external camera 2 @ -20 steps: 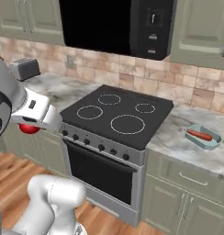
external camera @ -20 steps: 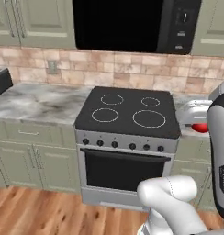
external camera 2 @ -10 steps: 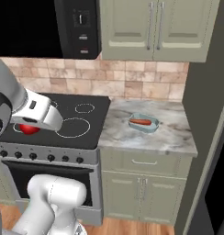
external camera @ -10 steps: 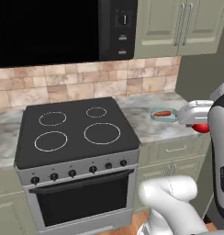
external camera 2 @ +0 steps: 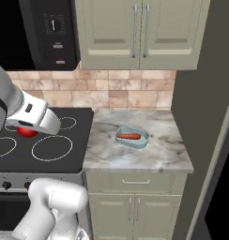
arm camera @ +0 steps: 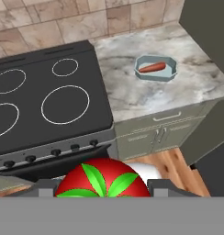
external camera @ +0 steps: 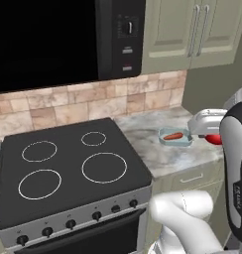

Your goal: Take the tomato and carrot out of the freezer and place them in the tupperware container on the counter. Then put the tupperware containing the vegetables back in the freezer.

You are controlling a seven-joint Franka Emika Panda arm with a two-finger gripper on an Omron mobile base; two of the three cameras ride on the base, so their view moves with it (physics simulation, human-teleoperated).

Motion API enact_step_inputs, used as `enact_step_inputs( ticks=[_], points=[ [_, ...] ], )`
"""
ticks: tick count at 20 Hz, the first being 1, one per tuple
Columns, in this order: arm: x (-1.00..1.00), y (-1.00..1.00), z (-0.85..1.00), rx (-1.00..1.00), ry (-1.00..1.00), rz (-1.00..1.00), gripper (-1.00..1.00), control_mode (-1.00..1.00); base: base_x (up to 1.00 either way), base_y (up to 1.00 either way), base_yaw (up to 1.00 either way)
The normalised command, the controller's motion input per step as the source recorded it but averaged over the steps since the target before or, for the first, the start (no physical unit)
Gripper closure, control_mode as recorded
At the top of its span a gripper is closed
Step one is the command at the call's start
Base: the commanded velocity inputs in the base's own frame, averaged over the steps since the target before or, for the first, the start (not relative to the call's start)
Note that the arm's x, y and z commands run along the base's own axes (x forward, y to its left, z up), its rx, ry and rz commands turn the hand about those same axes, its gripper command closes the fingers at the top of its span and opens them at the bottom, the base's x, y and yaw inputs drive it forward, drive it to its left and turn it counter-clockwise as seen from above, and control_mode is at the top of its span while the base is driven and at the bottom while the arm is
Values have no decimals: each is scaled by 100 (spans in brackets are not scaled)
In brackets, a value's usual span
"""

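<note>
Jaws point(arm camera: 103, 195) grip the tomato point(arm camera: 103, 180) above the floor before the stove point(external camera: 68, 166). The carrot point(external camera 2: 128, 137) already lies in the tupperware container point(external camera 2: 145, 139) on the tabletop point(external camera 2: 135, 157). Best practice: carry the tomato directly over the tray's free end, lower close, then release, avoiding the carrot.

The marble counter point(external camera 2: 135, 154) carries 1 tupperware container point(external camera 2: 132, 137) near its middle, well back from the front edge.
</note>
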Motion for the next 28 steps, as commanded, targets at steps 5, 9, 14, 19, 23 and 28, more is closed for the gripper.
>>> enact_step_inputs(
  ticks=[5,9,14,19,23,28],
  points=[
    [0,0,0,0,0,0,100,100,49,-38,12],
    [0,0,0,0,0,0,100,100,31,-46,15],
    [0,0,0,0,0,0,100,100,35,-42,7],
    [0,0,0,0,0,0,100,100,57,-29,0],
    [0,0,0,0,0,0,100,100,54,-20,0],
    [16,-24,-29,0,1,0,100,-100,18,-6,0]
  ],
)
